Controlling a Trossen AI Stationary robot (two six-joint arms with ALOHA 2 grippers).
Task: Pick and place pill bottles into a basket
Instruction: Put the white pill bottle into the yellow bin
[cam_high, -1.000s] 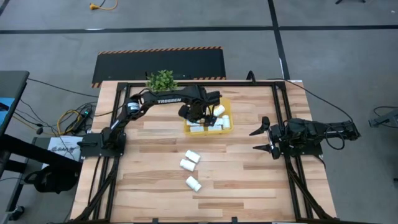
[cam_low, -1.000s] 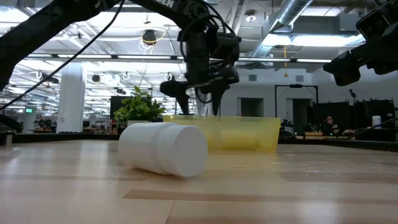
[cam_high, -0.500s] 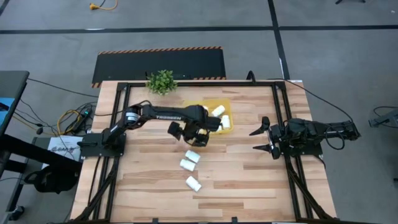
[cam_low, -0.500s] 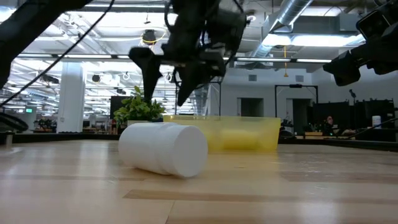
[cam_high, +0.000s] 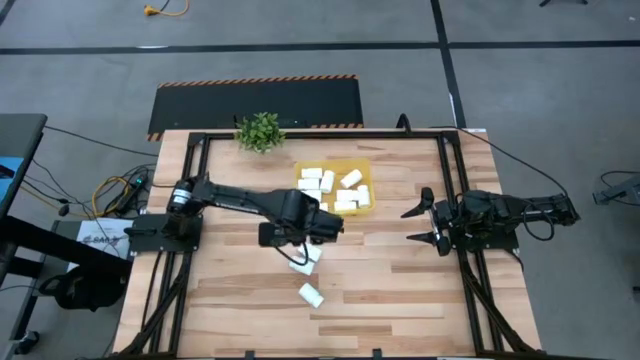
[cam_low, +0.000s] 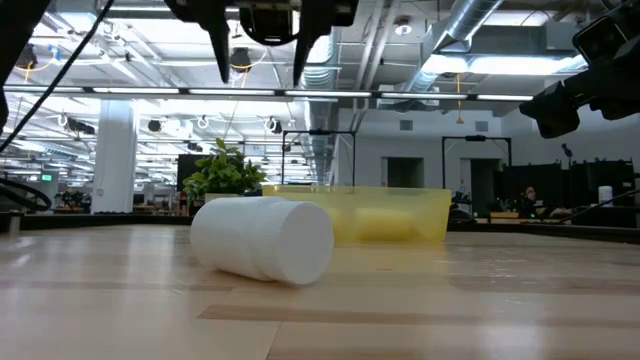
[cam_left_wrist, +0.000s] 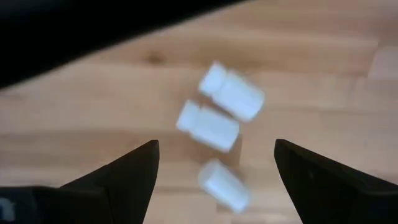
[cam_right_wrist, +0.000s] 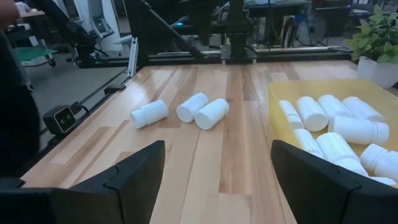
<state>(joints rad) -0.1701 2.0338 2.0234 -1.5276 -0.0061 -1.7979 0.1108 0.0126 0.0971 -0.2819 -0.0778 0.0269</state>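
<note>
Both fingers (cam_left_wrist: 134, 171) of the left gripper (cam_high: 305, 250) stand spread with nothing between them, above the three pill bottles (cam_left_wrist: 208, 127) lying on the table (cam_high: 400, 280). Half a second ago this gripper was at the basket (cam_high: 362, 165); it has since moved away, so I judge one delivery is done and the next pick begins. The right gripper (cam_high: 420, 224) waits released at the table's right side. No writing is readable now.

My left gripper (cam_high: 303, 246) covers part of the pill bottles (cam_high: 309, 256) lying on the table from above. They smear to soft blurs in my left wrist view. The basket (cam_low: 420, 212) hides its contents at table height.
</note>
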